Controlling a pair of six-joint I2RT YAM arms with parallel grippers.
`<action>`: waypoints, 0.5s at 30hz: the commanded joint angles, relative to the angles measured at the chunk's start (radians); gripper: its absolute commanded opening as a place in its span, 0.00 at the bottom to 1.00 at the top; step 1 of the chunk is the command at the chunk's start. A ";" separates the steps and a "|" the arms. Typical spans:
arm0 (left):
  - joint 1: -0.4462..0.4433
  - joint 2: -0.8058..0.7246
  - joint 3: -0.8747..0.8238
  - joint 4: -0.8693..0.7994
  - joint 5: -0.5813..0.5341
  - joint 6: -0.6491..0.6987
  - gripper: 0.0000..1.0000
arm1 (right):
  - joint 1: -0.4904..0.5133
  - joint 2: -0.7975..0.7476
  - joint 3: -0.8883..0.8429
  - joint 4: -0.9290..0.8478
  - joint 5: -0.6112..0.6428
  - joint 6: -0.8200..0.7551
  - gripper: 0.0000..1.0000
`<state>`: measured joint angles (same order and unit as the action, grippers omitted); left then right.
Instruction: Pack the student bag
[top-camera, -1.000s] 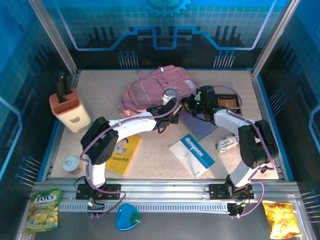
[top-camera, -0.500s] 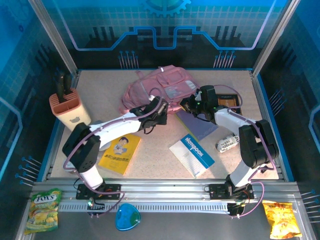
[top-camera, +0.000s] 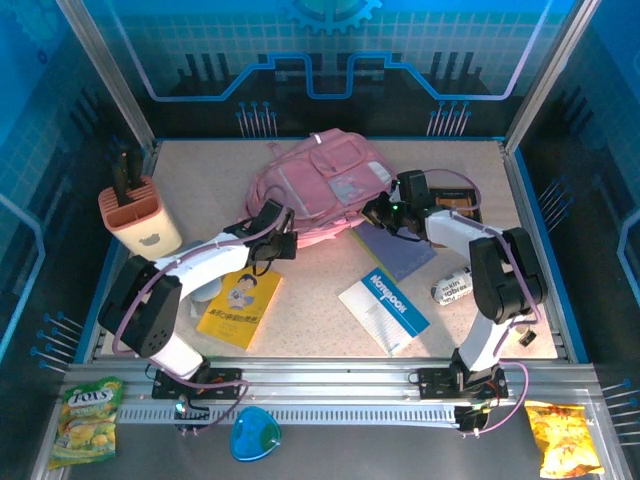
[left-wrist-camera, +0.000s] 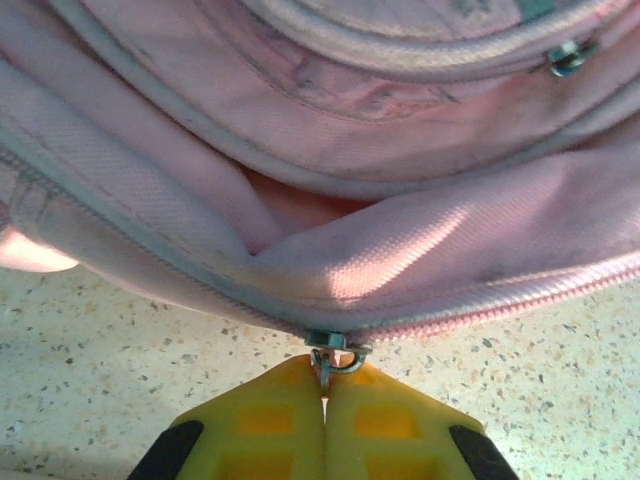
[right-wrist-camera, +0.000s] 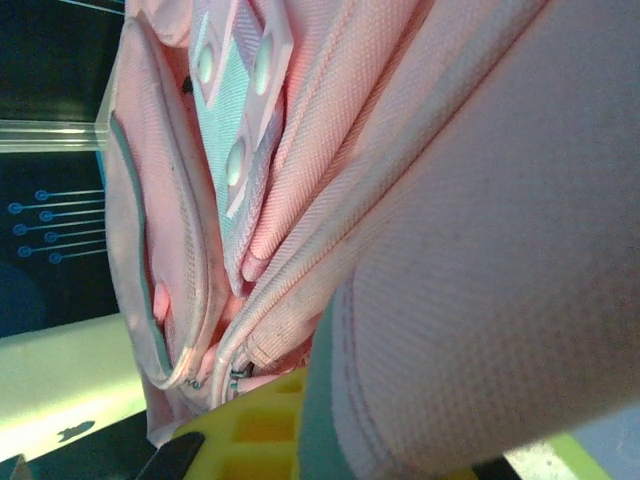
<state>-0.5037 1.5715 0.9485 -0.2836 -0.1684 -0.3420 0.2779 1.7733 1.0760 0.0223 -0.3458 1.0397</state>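
Note:
The student bag, a big soft pink backpack, lies at the back middle of the table. My left gripper is at its near left edge. In the left wrist view, this gripper has its yellow fingers shut on the metal zip pull, just below the slider on the bag's zip line. My right gripper is at the bag's right side. In the right wrist view, this gripper is shut on a thick edge of the pink fabric, which hides most of one finger.
A peach knife block stands at the left. A yellow booklet, a purple book, a blue and white notebook and a white packet lie in front of the bag. A brown item lies behind the right arm.
My left gripper has travelled left along the bag's near edge with the zip pull in it. The bag has shifted and bulged. The right gripper has stayed on the bag's right side.

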 joint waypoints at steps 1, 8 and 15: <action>0.003 0.018 0.049 -0.048 0.101 0.056 0.00 | -0.033 0.050 0.101 0.015 0.041 -0.092 0.07; -0.013 0.062 0.097 -0.061 0.254 0.072 0.00 | -0.052 -0.037 -0.032 0.022 0.090 -0.038 0.49; -0.017 0.120 0.156 -0.110 0.325 0.073 0.00 | 0.047 -0.203 -0.273 0.126 0.121 0.199 0.68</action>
<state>-0.5098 1.6756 1.0546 -0.3462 0.0792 -0.2878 0.2703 1.6150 0.8574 0.0841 -0.2466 1.1133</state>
